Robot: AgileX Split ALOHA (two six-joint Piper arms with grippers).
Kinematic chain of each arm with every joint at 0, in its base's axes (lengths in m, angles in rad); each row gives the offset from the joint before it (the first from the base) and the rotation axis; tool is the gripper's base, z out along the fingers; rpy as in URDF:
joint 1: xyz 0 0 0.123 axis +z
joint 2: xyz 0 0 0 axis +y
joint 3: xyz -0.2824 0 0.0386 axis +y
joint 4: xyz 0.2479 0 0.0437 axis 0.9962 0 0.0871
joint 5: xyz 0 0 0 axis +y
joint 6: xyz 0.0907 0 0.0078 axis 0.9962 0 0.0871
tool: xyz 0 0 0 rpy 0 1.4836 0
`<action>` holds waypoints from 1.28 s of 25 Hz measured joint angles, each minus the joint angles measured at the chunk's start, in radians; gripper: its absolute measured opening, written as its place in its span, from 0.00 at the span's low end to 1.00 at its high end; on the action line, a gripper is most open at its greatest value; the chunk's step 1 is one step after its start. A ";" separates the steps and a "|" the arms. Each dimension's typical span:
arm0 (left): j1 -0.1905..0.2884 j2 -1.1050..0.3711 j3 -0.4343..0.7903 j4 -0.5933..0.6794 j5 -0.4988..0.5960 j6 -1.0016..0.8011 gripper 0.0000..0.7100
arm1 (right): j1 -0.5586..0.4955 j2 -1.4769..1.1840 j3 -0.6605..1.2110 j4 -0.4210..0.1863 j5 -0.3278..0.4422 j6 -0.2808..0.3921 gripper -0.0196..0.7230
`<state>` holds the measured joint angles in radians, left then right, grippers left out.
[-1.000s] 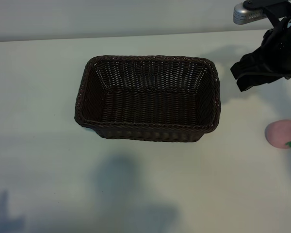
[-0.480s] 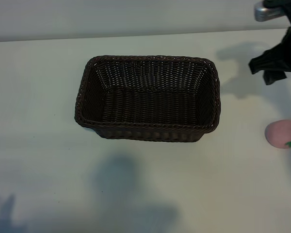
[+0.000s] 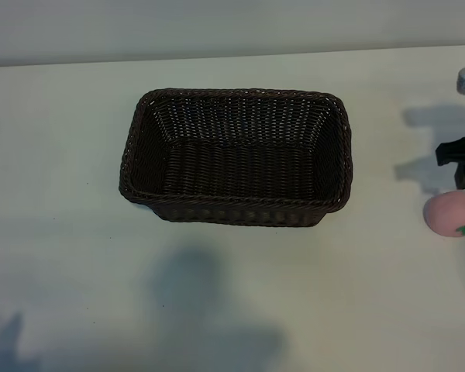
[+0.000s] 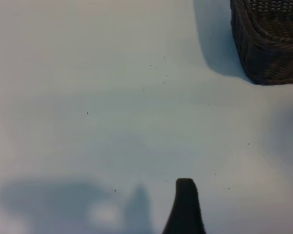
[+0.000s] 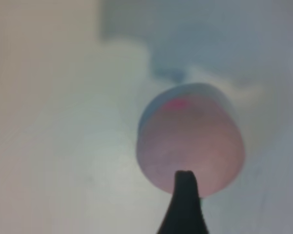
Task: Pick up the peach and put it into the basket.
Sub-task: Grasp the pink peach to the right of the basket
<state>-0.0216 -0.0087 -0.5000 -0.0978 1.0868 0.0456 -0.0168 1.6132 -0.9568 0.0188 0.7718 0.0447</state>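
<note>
I see the peach [image 3: 452, 214] on the table [image 3: 62, 155] at the right edge of the frame, well apart from the basket [image 3: 236, 209] in the middle. My right claw [image 3: 459, 159], wide, hangs just above the peach, holding nothing. Between peach and basket is only bare table.

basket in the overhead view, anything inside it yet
Nothing. The basket shows only its bare woven floor and walls. The peach lies on the table off to its right, below the right gripper. Only the inner face of the near wall is hidden.
</note>
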 joint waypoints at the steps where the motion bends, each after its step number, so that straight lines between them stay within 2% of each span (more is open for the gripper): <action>1: 0.000 0.000 0.000 0.000 0.000 0.000 0.83 | 0.000 0.000 0.011 0.005 -0.012 0.000 0.78; 9: 0.000 0.000 0.000 0.000 0.000 -0.002 0.83 | 0.000 0.000 0.089 0.049 -0.088 -0.006 0.78; 17: 0.000 0.000 0.000 0.000 0.000 -0.003 0.83 | 0.000 0.000 0.158 0.088 -0.213 -0.024 0.78; 32: 0.000 0.000 0.000 0.000 0.000 -0.003 0.83 | 0.000 0.093 0.168 0.109 -0.264 -0.045 0.78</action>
<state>-0.0216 -0.0087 -0.5000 -0.0978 1.0868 0.0428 -0.0168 1.7061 -0.7888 0.1273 0.5080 0.0000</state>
